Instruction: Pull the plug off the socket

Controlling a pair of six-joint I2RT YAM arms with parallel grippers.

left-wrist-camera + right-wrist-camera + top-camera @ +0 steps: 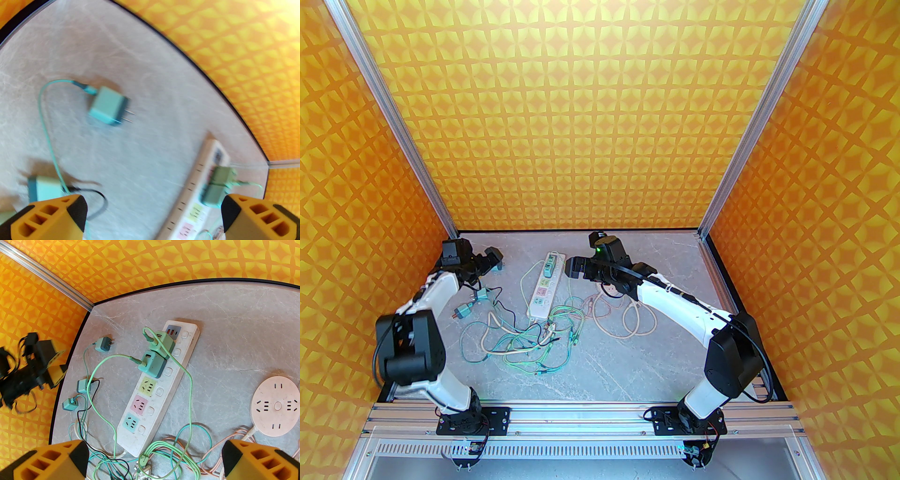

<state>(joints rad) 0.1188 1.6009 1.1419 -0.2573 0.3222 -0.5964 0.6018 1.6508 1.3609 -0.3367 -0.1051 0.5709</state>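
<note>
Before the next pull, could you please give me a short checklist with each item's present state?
1. Left gripper open and empty: ok.
2. Right gripper open and empty: ok.
3. Strip free of plugs: not ok. The far plug and near plug sit in it side by side.
4. Loose plug lying apart from the strip, prongs bare: ok.
5. Cable clear of the strip: not ok. It runs from the far plug across the strip's top.
6. Strip braced against lifting: not ok; neither gripper touches it.
</note>
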